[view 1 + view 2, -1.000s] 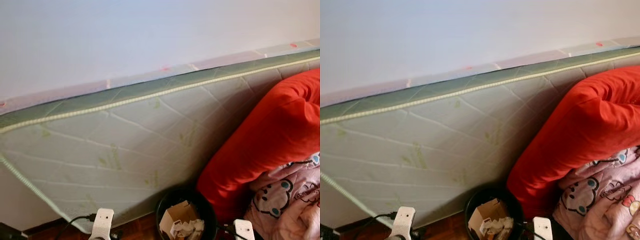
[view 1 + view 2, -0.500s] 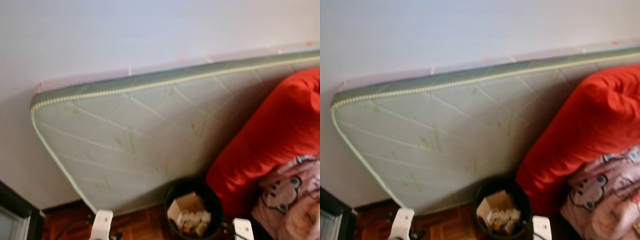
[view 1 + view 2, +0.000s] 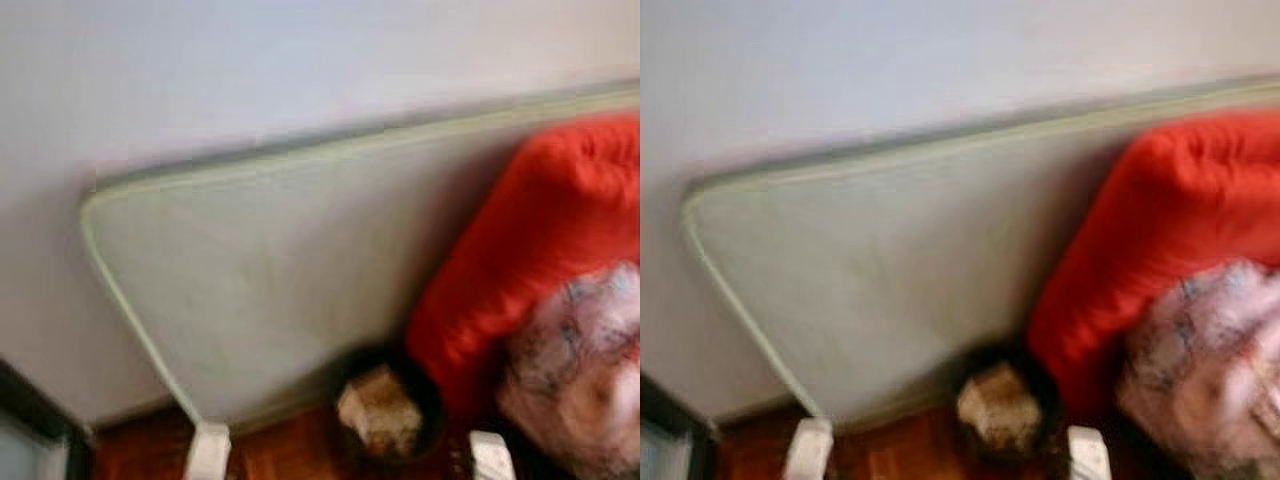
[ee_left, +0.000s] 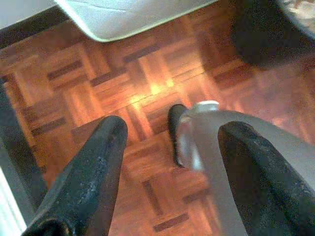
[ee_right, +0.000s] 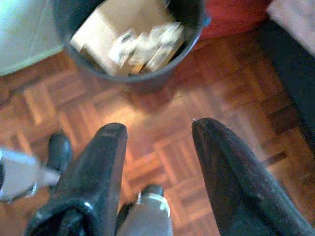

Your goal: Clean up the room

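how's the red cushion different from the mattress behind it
The red cushion is bright plain red and bulges in a rounded, plump shape; the mattress is pale grey-green, flat and slab-like with a light piped edge. The mattress is far wider, stretching along the wall, while the red cushion covers only its right end. Both are propped up rather than lying flat, near the black bin.
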`<state>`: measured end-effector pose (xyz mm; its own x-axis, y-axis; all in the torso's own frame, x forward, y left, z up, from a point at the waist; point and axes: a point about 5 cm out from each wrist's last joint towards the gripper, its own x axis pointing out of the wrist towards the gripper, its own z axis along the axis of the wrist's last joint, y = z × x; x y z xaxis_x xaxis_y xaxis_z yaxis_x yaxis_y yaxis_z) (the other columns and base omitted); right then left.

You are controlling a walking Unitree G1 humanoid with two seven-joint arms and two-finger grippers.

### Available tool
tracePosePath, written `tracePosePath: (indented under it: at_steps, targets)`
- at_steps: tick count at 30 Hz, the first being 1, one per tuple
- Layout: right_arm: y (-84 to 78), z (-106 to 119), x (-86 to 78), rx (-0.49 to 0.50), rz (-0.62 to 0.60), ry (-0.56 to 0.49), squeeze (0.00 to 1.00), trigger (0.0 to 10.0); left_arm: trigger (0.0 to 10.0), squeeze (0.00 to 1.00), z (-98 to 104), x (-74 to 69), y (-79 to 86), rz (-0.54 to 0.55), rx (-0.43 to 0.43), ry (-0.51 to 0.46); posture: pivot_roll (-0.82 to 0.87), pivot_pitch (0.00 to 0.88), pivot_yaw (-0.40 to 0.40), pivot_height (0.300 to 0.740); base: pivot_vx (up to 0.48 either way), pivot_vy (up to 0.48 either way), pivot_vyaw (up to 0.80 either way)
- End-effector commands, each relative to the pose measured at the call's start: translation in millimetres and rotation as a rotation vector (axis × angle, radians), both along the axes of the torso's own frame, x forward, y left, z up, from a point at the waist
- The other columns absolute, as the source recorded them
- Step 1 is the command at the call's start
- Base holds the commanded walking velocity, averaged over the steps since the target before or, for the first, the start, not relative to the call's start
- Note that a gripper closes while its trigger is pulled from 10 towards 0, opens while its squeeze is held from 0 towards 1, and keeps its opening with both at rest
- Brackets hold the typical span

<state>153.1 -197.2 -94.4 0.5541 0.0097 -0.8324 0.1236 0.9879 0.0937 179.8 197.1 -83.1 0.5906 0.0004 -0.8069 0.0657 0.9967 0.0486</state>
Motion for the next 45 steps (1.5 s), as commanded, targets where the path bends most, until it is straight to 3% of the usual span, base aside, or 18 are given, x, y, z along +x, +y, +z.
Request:
tracePosePath:
  at_steps: [1, 18, 34, 45]
  targets:
    - [-0.9, 0.6, 1.4, -0.001, 0.000, -0.002, 0.00, 10.0, 10.0, 0.00, 6.0, 12.6, -2.1, -0.020, 0.009, -0.036, 0.04, 0.000, -0.039, 0.740, 0.000, 0.000, 0.00]
    - [-0.8, -0.3, 0.0, -0.001, 0.000, 0.015, 0.00, 10.0, 10.0, 0.00, 6.0, 12.8, -2.8, -0.046, 0.007, -0.031, 0.04, 0.000, -0.039, 0.740, 0.000, 0.000, -0.10]
    - [-2.4, -0.1, 0.6, -0.039, 0.020, 0.028, 0.00, 10.0, 10.0, 0.00, 6.4, 13.7, -3.0, -0.061, 0.009, -0.028, 0.04, 0.000, -0.041, 0.740, 0.000, -0.394, -0.14]
    - [-2.6, 0.4, 1.9, -0.044, 0.006, 0.021, 0.00, 10.0, 10.0, 0.00, 7.1, 15.1, -3.3, -0.071, 0.009, -0.028, 0.03, 0.000, -0.036, 0.740, 0.000, -0.407, -0.68]
